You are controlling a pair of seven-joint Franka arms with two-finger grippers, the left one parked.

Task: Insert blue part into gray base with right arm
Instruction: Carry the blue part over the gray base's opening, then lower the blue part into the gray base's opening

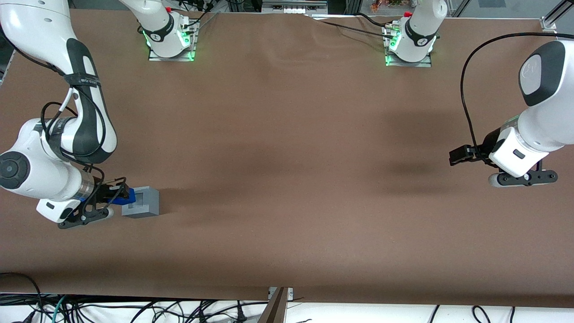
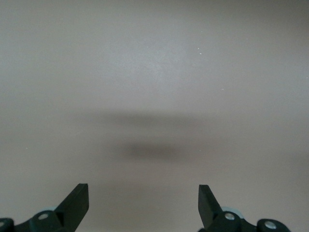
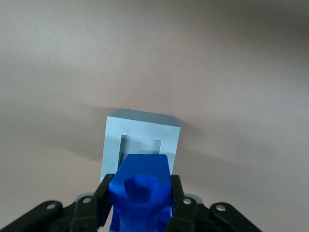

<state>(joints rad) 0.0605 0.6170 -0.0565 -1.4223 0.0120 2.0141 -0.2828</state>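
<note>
The gray base (image 1: 142, 202) stands on the brown table near the working arm's end; its square recess faces up (image 3: 140, 145). The blue part (image 3: 140, 193) is clamped between the black fingers (image 3: 104, 200) of my right gripper (image 3: 140, 203), which is shut on it. In the front view the gripper (image 1: 112, 197) and the blue part (image 1: 123, 198) sit right beside the base, at its edge toward the working arm's end, the part overlapping that rim. The part's lower end sticks out past the fingers.
The brown cloth-covered table (image 1: 291, 179) stretches wide around the base. Two arm mounts with green lights (image 1: 170, 42) (image 1: 408, 45) stand at the table's edge farthest from the front camera. Cables lie below the nearest edge (image 1: 134, 309).
</note>
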